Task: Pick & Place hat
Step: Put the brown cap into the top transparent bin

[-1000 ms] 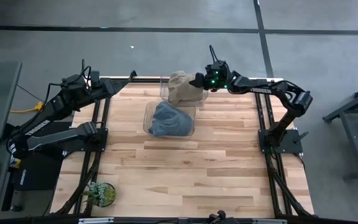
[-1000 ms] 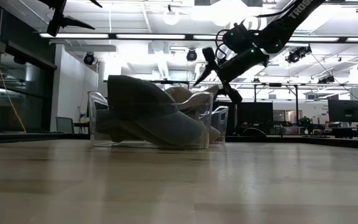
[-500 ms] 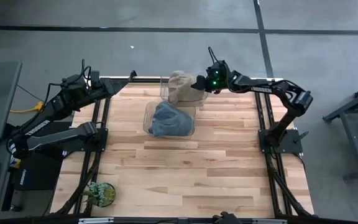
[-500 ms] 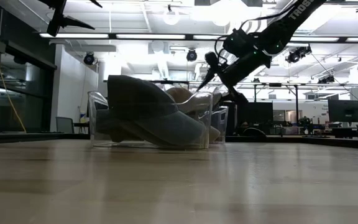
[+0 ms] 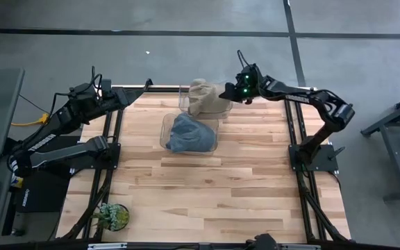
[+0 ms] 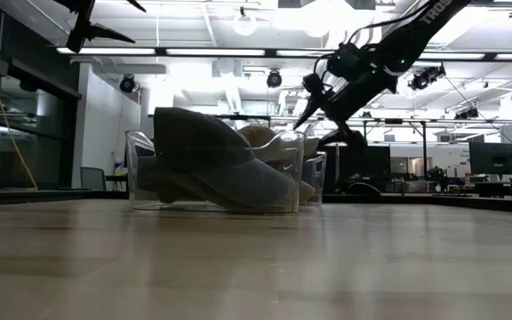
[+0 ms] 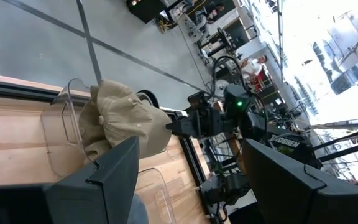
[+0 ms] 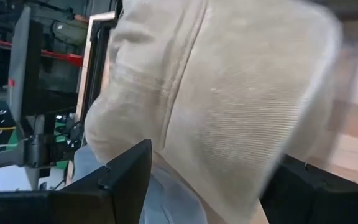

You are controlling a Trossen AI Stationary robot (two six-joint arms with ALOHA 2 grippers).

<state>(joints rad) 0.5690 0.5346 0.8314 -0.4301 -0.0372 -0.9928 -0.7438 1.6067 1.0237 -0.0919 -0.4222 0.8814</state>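
At about nine to ten o'clock on the light wooden slatted table (image 5: 200, 187), the left gripper (image 5: 146, 85) waits over the table's far left corner; in its own wrist view its two dark fingers (image 7: 114, 171) stand wide apart with nothing between them. Near the centre, a clear plastic bin (image 5: 167, 132) holds a crumpled blue-grey cloth hat (image 5: 189, 134). Just beyond it, at twelve o'clock, a second clear plastic container (image 5: 183, 91) holds the beige fabric cap (image 5: 203, 97), which sits high in it and spills over its rim. At about one o'clock, the right gripper (image 5: 225, 94) hangs just beside the beige cap's right edge, its arm reaching in from the right side of the table. In the low view its fingers (image 6: 311, 111) are spread in a wide V, apparently clear of the cap, though the overhead view is too coarse to rule out a touch. The right wrist view is filled by the cap's ribbed cloth, with the fingers wide on either side.
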